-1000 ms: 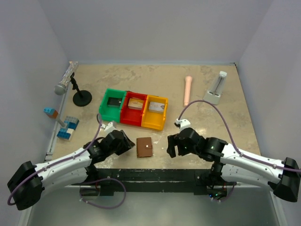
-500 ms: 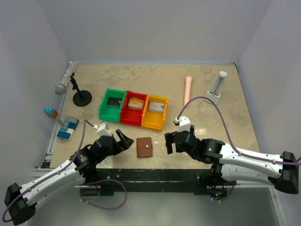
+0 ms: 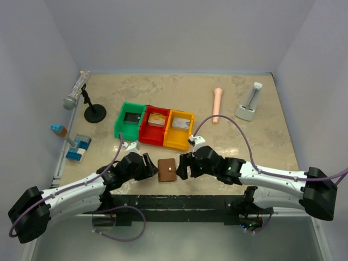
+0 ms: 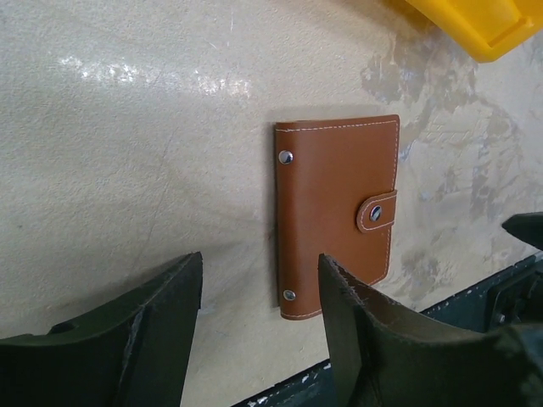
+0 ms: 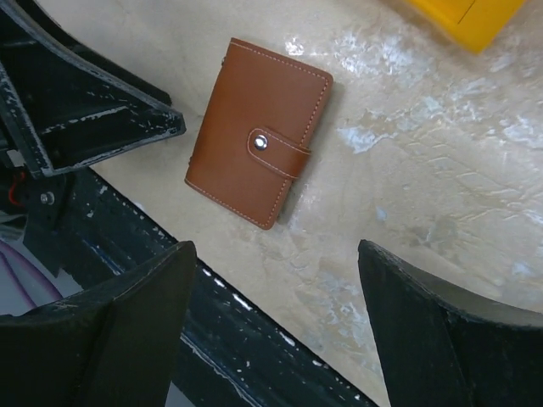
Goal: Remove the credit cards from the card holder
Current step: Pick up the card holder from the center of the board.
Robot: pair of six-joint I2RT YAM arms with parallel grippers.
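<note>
The card holder (image 3: 167, 169) is a brown leather wallet lying flat and snapped shut near the table's front edge, also seen in the left wrist view (image 4: 335, 216) and the right wrist view (image 5: 254, 131). Any credit cards inside it are hidden. My left gripper (image 3: 148, 165) stands open just left of it; its right finger (image 4: 356, 331) overlaps the holder's near corner, with nothing between the jaws (image 4: 261, 263). My right gripper (image 3: 182, 166) is open just right of the holder, empty (image 5: 276, 250).
Green (image 3: 120, 124), red (image 3: 145, 132) and yellow (image 3: 176, 142) bins stand in a row behind the holder, each with a flat card-like item inside. A microphone stand (image 3: 93, 113) and blue blocks (image 3: 79, 148) sit left; a pink cylinder (image 3: 217, 104) and white stand (image 3: 249, 103) back right. A black rail (image 3: 179, 204) borders the front edge.
Only the right gripper has closed in on the card holder. The right one slid left toward it; the left one pulled back, then came forward again. The holder has not moved.
</note>
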